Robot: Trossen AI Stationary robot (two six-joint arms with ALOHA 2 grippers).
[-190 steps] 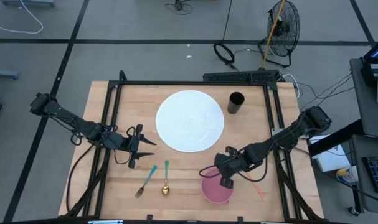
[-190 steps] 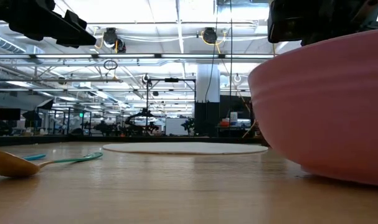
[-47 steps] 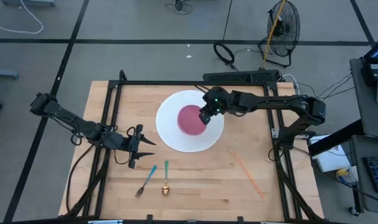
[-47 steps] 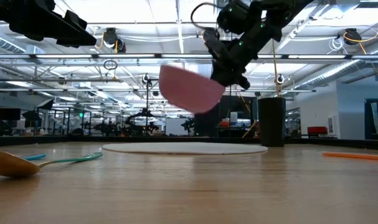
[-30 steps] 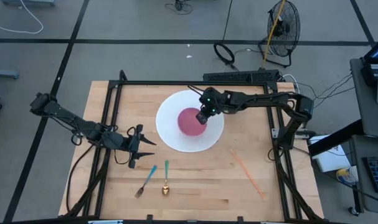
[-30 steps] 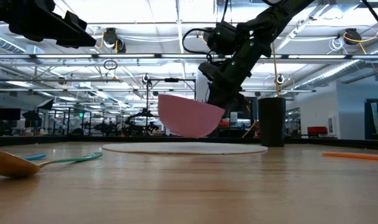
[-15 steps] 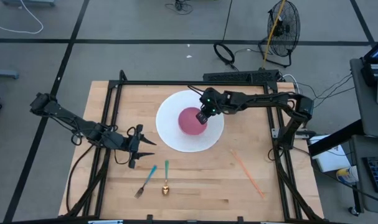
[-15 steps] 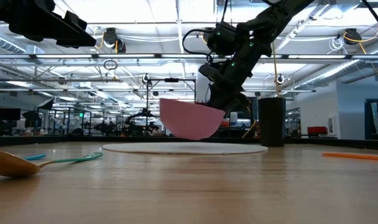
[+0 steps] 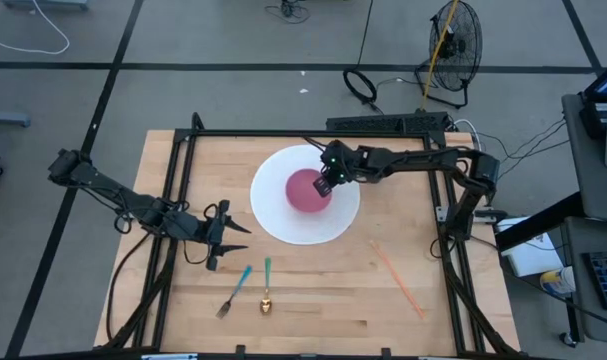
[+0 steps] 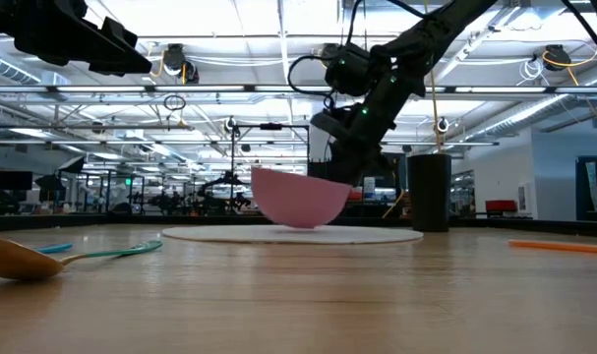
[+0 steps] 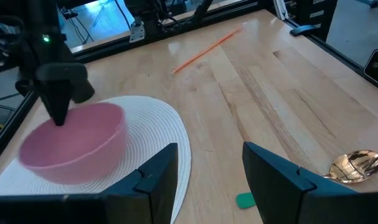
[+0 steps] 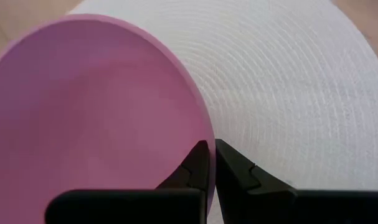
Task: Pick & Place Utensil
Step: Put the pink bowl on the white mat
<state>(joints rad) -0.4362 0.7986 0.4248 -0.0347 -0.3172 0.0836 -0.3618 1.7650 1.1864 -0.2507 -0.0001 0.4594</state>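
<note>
The right end effector [image 9: 325, 184], clamped on the pink bowl's [image 9: 307, 190] rim, is setting it on the white mat [image 9: 283, 223] mid-table; release looks next, while the left end effector [image 9: 226, 236], fingers apart, is waiting near the left edge.

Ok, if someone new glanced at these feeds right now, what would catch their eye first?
Probably the pink plastic bowl sitting on the round white woven placemat mid-table, with the right gripper pinching its rim. Next, the utensils near the front edge: a gold spoon with a teal handle beside a blue-handled fork, and a thin orange straw off to the right. The left gripper hangs open above the table's left side.
</note>
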